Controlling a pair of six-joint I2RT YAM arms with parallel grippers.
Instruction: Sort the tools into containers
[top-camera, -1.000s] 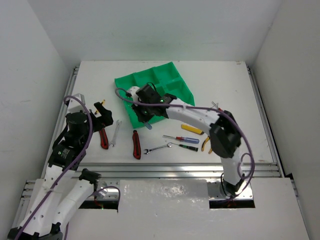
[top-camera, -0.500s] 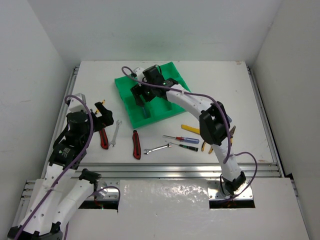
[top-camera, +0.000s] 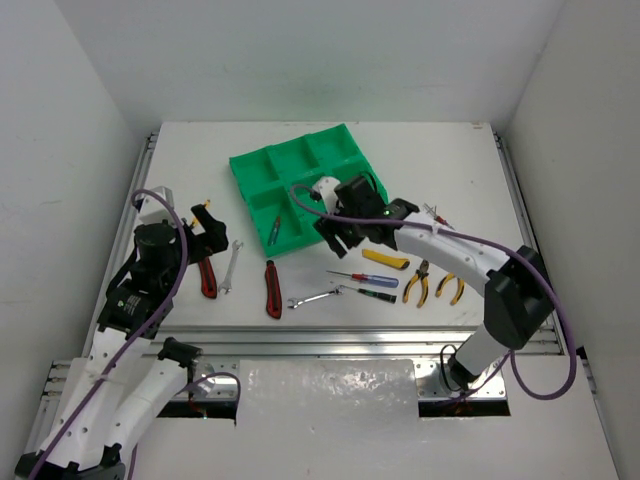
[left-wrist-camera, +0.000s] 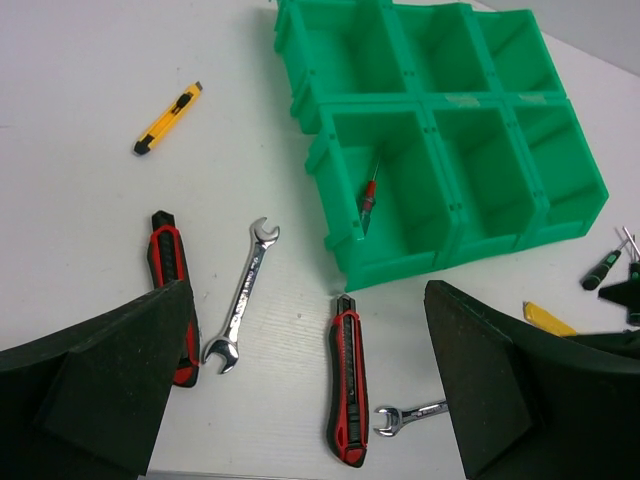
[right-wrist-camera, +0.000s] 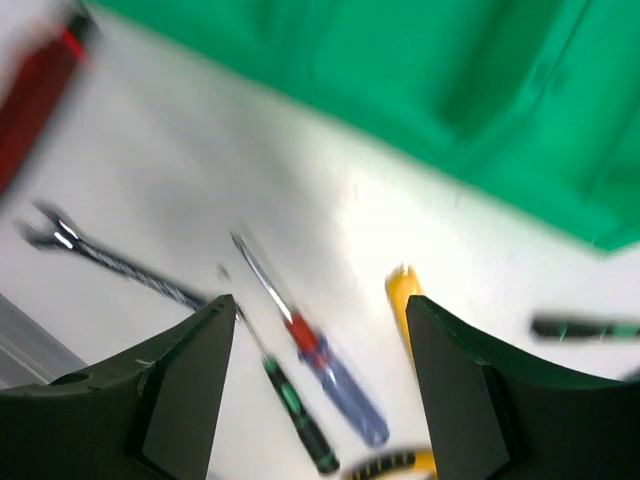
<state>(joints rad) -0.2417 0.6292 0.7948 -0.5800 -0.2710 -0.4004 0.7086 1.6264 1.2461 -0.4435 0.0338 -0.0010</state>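
Your white counter carries everything. The green tray sits toward its far side, turned a little, with six compartments in two rows of three.

Your left fingers are spread wide with nothing between them. They hover over the left part of the counter, above a knife and a wrench. Your right fingers also stand well apart and hold nothing. They hang just beside the tray's near edge, over the loose screwdrivers. That wrist view is blurred.

The pliers lie on the counter to the right with their handles apart, well clear of the tray. The red knife lies close below the left fingers. The second red knife lies near the tray's near-left corner. The yellow knife lies between the tray and the pliers. A yellow cutter lies on the counter left of the tray.

The wrench lies between the two red knives, and the second wrench lies just right of the second red knife. The red-blue screwdriver and the green screwdriver lie side by side, near the second wrench's right end.

One tool is in the tray: the red screwdriver lies in the near-left corner compartment, close to its left wall.
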